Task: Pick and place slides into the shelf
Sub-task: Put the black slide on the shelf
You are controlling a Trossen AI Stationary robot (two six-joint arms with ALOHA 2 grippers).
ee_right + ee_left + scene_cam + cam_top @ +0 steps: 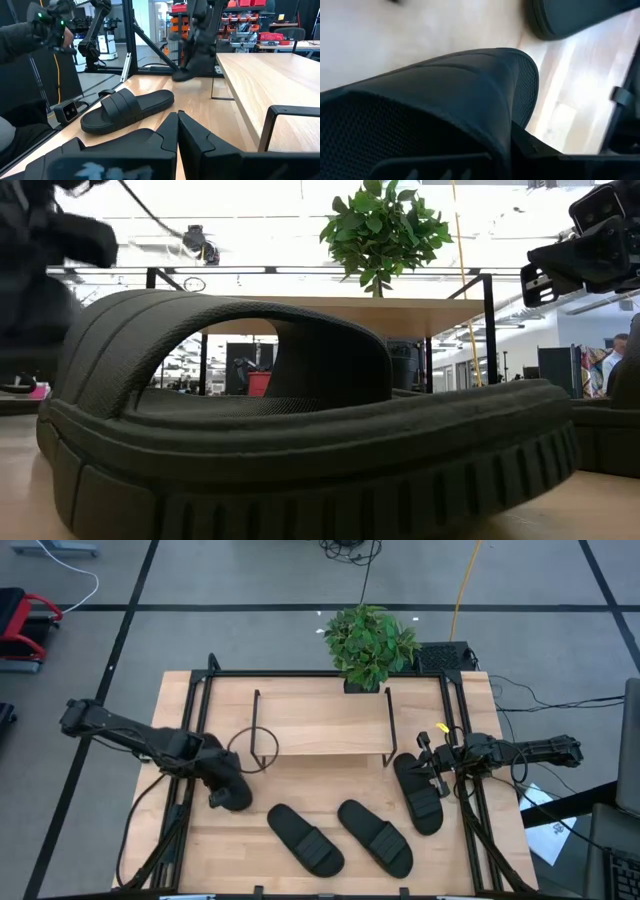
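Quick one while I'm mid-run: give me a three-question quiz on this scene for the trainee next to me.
1. How many slides are on the shelf right now?
2. True or false: the right gripper is holding a slide.
3. Which gripper is shut on a slide's strap? A) left gripper B) right gripper C) neither

Key
1. None; the shelf's top is bare.
2. False; it is shut and empty, beside the rightmost slide.
3. A; the left wrist view shows the strap right at its fingers.
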